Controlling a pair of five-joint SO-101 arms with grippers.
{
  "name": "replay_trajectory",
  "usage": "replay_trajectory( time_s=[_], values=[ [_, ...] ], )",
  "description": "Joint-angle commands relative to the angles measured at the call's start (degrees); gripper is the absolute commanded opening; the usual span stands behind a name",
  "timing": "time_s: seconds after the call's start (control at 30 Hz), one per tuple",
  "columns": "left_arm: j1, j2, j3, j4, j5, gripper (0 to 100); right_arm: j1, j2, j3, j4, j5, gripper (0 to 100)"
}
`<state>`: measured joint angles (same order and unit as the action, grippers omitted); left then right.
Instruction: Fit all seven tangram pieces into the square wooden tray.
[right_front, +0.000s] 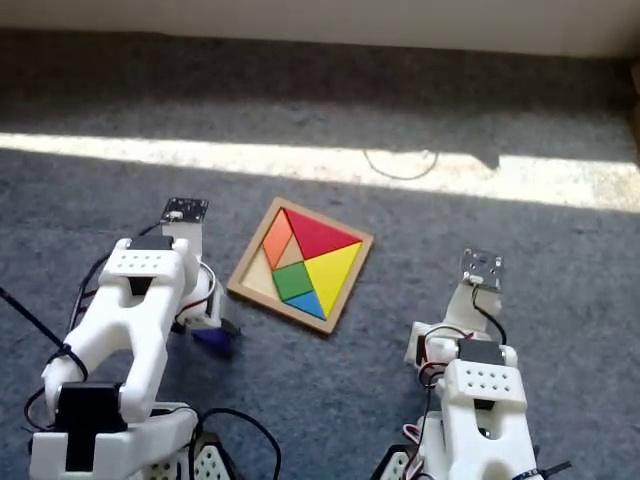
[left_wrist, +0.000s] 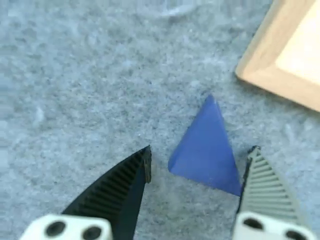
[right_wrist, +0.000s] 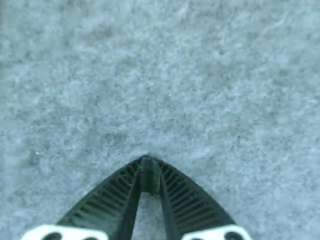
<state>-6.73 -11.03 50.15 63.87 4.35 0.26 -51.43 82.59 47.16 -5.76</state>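
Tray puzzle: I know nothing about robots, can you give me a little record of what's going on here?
Tray: on carpet, mostly filled with coloured pieces, pale gap left
Loose piece: blue triangle, on carpet beside tray
Left gripper: open, straddling the triangle
Right gripper: shut, over bare carpet
Left to do: triangle not yet in tray

tray (left_wrist: 260, 55) edge-cropped, blue triangle (right_front: 215, 341) perhaps half-hidden by left arm (right_front: 140, 300)
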Motion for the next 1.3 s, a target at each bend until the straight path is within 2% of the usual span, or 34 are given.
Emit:
replay_trajectory(
  time_s=[0.0, 0.5, 0.6, 0.7, 1.1, 1.27],
  values=[
    [-0.4, 0.1, -2.1, -0.5, 0.1, 23, 0.6, -0.6, 0.2, -0.7, 0.6, 0.5],
    [3.0, 0.3, -1.2, 1.1, 0.1, 25, 0.6, -0.6, 0.2, -0.7, 0.6, 0.5],
    [3.0, 0.3, -1.2, 1.1, -0.4, 22, 0.6, -0.6, 0.3, -0.7, 0.6, 0.5],
    [3.0, 0.3, -1.0, 1.1, -4.0, 20, 0.6, -0.6, 0.3, -0.7, 0.6, 0.5],
    [2.6, -0.4, -1.0, 1.6, -4.3, 20, 0.7, -0.6, 0.3, -0.7, 0.6, 0.5],
    [2.9, -0.4, -3.0, 4.1, -4.4, 15, 0.7, -0.6, 0.3, -0.7, 0.6, 0.5]
  ],
)
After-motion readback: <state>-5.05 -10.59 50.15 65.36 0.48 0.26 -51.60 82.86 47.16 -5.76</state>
